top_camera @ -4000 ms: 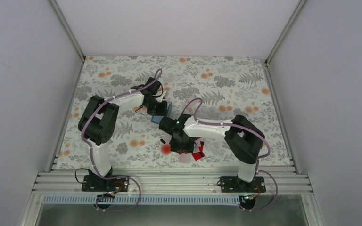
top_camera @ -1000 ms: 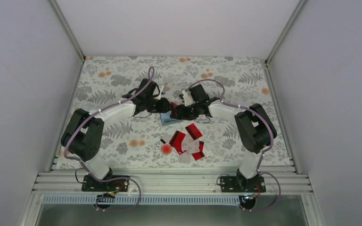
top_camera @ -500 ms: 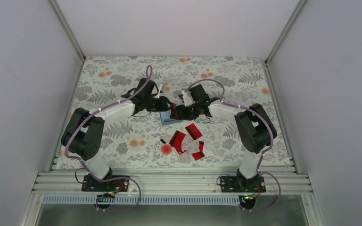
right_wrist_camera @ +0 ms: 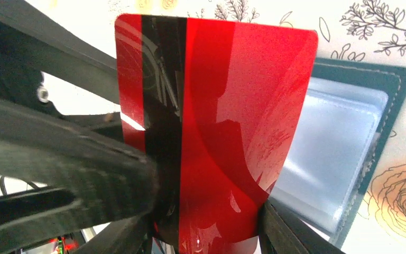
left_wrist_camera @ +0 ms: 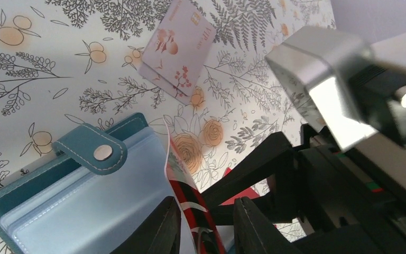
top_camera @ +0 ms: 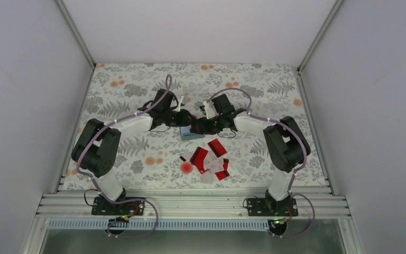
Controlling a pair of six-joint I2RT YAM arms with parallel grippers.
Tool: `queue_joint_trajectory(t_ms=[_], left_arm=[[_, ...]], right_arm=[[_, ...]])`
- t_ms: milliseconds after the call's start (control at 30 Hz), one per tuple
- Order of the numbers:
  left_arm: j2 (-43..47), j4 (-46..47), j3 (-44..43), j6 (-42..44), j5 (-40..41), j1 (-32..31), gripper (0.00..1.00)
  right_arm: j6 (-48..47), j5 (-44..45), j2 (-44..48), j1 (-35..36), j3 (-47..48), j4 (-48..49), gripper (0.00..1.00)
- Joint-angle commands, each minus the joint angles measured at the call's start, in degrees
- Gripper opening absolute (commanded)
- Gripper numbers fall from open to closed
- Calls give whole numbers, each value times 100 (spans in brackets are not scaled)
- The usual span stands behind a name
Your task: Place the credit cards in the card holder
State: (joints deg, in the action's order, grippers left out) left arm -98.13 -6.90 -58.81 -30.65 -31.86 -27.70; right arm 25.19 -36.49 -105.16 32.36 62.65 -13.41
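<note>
The teal card holder point(top_camera: 189, 135) lies open at mid-table, and its clear sleeves show in the left wrist view point(left_wrist_camera: 74, 201) and the right wrist view point(right_wrist_camera: 343, 137). My right gripper point(top_camera: 196, 126) point(right_wrist_camera: 206, 235) is shut on a red card point(right_wrist_camera: 227, 132) by its side edges and holds it upright over the holder. My left gripper point(top_camera: 186, 120) point(left_wrist_camera: 205, 201) is open. Its fingers point(left_wrist_camera: 165, 227) straddle the same card point(left_wrist_camera: 190, 203) edge-on, beside a lifted sleeve. Several loose red cards point(top_camera: 199, 156) and pale cards point(top_camera: 207, 177) lie nearer the front.
A round red blob point(top_camera: 186, 167) and a tiny black piece point(top_camera: 182, 158) lie left of the loose cards. Two pale pink cards point(left_wrist_camera: 177, 45) lie stacked on the floral cloth beyond the holder. The grey walls point(top_camera: 37, 106) enclose the table on three sides.
Since 4 s ago my right gripper has left the card pile and carried a red card up to the holder. Over the last second both arms have shifted slightly.
</note>
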Motion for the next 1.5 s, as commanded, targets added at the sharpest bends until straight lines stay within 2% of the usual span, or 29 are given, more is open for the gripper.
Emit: queue_joint_trajectory(t_ms=[0, 100, 367, 433, 533, 567, 600, 867, 967, 1067, 1233, 1367, 1467], left_arm=[[-144, 197, 36, -6, -150, 7, 26], [-172, 150, 49, -2, -115, 9, 22], [-207, 173, 46, -76, -170, 10, 3], [-191, 167, 26, -98, -172, 10, 2], [-166, 123, -42, -84, -177, 10, 2], [-140, 123, -57, -69, -191, 11, 2], [-129, 128, -75, -29, -235, 11, 2], [-108, 592, 62, 104, -1053, 5, 2], [-139, 764, 45, 124, -1378, 11, 2], [-235, 802, -25, 202, -1596, 11, 2], [-411, 752, -128, 311, -1705, 13, 2], [-446, 787, -117, 340, -1773, 28, 2], [-397, 822, -96, 340, -1843, 42, 2]], right_arm=[[-86, -62, -42, 43, 199, -43, 48], [-69, -44, -42, 39, 212, -38, 48], [-69, 5, -55, 36, 274, -67, 50], [-100, 31, 8, 30, 241, -55, 61], [-87, -65, 216, -102, 46, 80, 91], [-53, -210, 311, -192, -67, 186, 98], [-51, -430, 391, -314, -214, 321, 99], [-601, -2412, 641, -1288, -832, 833, 99], [-447, -3005, 599, -1514, -916, 1262, 96], [-505, -3165, 454, -1526, -801, 1287, 92], [-553, -3374, -6, -1525, -678, 1363, 76], [-587, -3421, -336, -1530, -614, 1469, 70], [-593, -3596, -449, -1531, -549, 1519, 61]])
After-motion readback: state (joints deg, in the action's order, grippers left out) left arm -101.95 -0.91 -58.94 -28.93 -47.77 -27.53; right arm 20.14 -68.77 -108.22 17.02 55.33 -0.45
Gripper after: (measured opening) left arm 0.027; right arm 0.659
